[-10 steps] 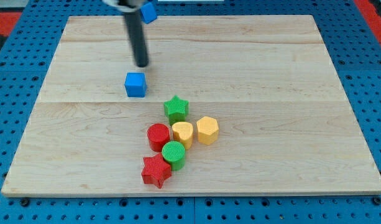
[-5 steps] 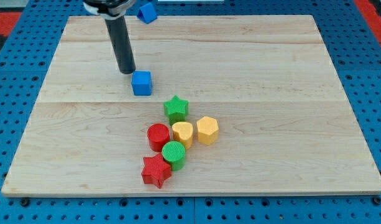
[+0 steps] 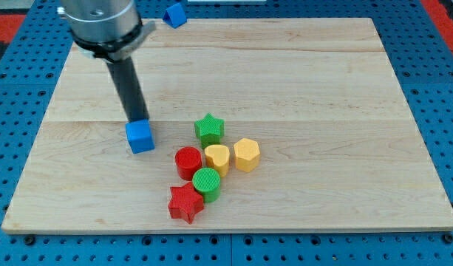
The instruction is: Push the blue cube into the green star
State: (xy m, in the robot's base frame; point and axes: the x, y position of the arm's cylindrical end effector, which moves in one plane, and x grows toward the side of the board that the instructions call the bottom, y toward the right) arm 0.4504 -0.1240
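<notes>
The blue cube [image 3: 140, 137] lies on the wooden board [image 3: 322, 81], left of the green star [image 3: 209, 128] with a clear gap between them. My tip [image 3: 137, 118] is at the cube's top edge, touching or nearly touching it, on the side toward the view's top. The dark rod rises from there toward the view's upper left.
Below the green star sits a tight cluster: a red cylinder [image 3: 188, 162], a yellow heart-like block [image 3: 217, 158], a yellow hexagon [image 3: 247, 154], a green cylinder [image 3: 207, 184] and a red star [image 3: 185, 203]. A second blue block [image 3: 174, 14] lies at the board's top edge.
The blue cube has slid down and to the left, farther from the green star. My tip moved left, then down behind it, following the cube. The other blocks have not moved.
</notes>
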